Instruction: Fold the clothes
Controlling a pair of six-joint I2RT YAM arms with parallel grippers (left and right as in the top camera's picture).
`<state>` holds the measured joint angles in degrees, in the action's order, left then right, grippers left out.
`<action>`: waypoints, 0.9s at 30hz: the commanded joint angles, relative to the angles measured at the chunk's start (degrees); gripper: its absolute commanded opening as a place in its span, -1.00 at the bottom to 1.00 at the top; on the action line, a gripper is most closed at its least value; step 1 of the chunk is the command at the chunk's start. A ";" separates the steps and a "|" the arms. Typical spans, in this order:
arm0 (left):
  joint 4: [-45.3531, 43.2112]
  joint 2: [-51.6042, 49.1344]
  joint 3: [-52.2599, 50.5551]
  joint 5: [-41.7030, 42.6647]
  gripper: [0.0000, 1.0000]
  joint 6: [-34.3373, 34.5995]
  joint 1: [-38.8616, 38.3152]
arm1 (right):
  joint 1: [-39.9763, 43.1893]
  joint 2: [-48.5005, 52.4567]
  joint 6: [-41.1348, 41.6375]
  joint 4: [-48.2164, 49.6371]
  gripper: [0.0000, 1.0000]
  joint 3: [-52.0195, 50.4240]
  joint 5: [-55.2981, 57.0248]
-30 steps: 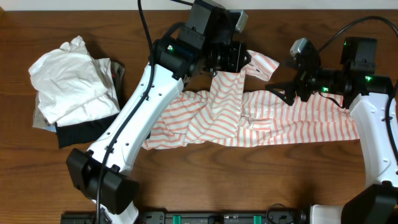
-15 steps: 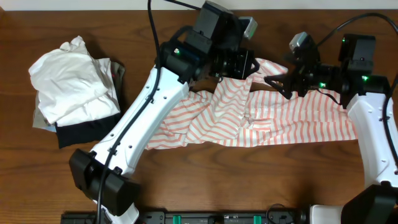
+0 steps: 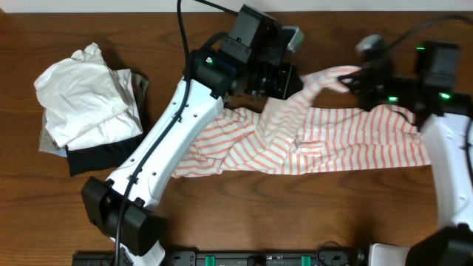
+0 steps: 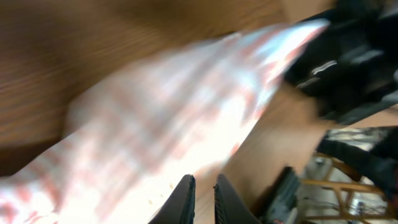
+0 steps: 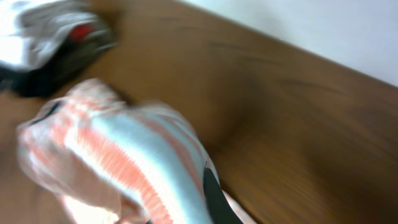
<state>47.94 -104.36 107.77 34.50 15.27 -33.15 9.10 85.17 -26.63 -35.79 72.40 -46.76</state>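
The striped shirt [image 3: 347, 140] lies spread across the middle of the table, bunched at its centre. Over its far edge hangs my left gripper [image 3: 290, 81]. In the left wrist view its fingers [image 4: 204, 180] stand a narrow gap apart with bare wood showing between them, and the blurred shirt [image 4: 155, 124] lies just beside them. My right gripper [image 3: 356, 78] is shut on the shirt's raised far edge [image 3: 332, 75]. In the right wrist view the cloth [image 5: 124, 143] drapes over the jaws, and only one dark finger [image 5: 213, 199] shows.
At the left of the table a pile holds a plain white garment [image 3: 81, 92] on top of black [image 3: 96, 157] and beige [image 3: 137, 83] folded ones. That pile [image 5: 43, 31] also shows in the right wrist view. The table's far edge [image 3: 148, 13] runs close behind both grippers.
My right gripper went from wide open to shut on the shirt's far edge. The left jaws parted slightly, and the cloth peak at them sank.
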 commanded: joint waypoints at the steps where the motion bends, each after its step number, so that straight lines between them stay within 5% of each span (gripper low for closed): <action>1: 3.48 0.31 0.35 -8.66 -0.73 -2.78 1.86 | 6.82 -5.53 4.83 0.70 -0.94 0.79 4.98; 14: 12.72 0.20 -2.43 -30.23 -0.74 -2.75 2.27 | 10.38 -8.24 5.22 -4.28 -0.89 0.76 13.46; 19: 10.25 0.17 -7.43 -38.18 -0.81 -2.78 2.27 | 10.38 -8.24 7.15 -5.38 -0.90 0.76 27.02; 27: 3.65 -0.04 -14.49 -39.74 -0.81 -2.78 3.34 | 10.38 -8.22 7.34 -5.92 -0.89 0.76 28.57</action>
<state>53.15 -104.38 95.92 -2.48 13.23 -30.74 19.31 76.88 -20.34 -41.39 72.40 -20.60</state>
